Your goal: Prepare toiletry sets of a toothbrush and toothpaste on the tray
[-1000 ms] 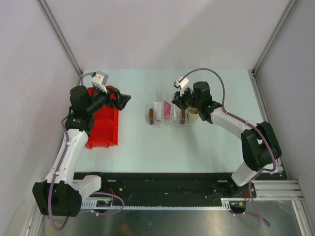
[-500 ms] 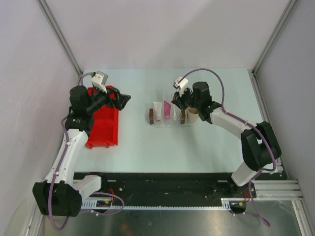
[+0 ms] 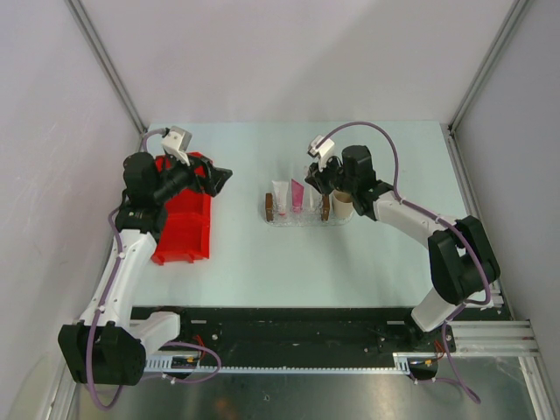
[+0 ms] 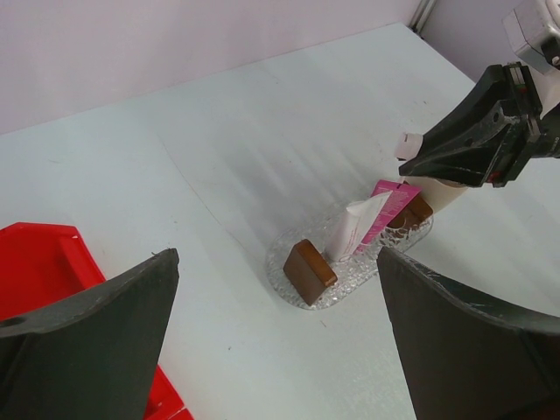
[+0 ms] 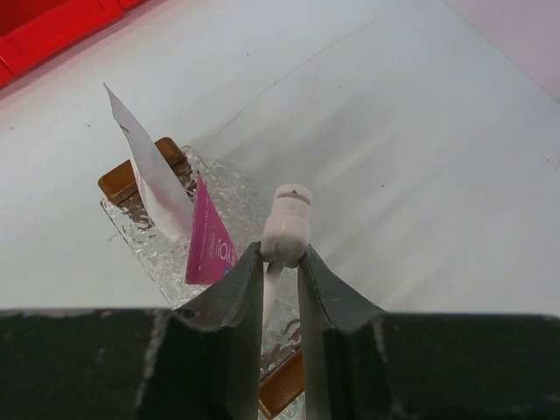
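Note:
The clear tray (image 3: 302,219) with a brown block (image 4: 309,265) at each end lies mid-table. A white toothpaste tube (image 3: 280,194) and a pink one (image 3: 297,194) stand leaning in it. My right gripper (image 3: 313,185) hangs over the tray's right part, shut on a thin white toothbrush (image 5: 287,223) held upright, its rounded head above the fingertips and its stem running down toward the tray (image 5: 236,192). In this view the pink tube (image 5: 210,241) and white tube (image 5: 149,171) stand to its left. My left gripper (image 3: 223,178) is open and holds nothing, left of the tray near the red bin.
A red divided bin (image 3: 185,223) sits at the left under the left arm. A tan paper cup (image 3: 342,207) stands on the tray's right end, beneath the right wrist. Grey walls and metal frame posts enclose the table.

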Available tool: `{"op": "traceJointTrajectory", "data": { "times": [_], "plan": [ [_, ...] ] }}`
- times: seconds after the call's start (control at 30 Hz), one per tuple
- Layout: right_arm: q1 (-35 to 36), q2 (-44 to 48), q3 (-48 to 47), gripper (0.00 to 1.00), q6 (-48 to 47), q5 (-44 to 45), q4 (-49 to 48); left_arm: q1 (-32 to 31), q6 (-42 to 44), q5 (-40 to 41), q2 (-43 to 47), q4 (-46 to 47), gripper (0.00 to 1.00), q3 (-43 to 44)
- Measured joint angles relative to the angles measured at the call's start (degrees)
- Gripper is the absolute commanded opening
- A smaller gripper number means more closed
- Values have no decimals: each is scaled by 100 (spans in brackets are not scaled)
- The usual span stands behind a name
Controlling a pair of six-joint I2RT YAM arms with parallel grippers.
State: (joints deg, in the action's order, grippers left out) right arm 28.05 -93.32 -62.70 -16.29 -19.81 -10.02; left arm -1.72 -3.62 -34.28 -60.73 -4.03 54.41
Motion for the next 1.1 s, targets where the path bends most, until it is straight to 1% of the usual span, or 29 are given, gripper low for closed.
{"op": "traceJointTrajectory", "data": {
  "times": [1.1],
  "plan": [
    [-2, 0, 0, 0, 271, 2, -15, 44, -46, -68, -2, 0, 100, 0]
  ]
}}
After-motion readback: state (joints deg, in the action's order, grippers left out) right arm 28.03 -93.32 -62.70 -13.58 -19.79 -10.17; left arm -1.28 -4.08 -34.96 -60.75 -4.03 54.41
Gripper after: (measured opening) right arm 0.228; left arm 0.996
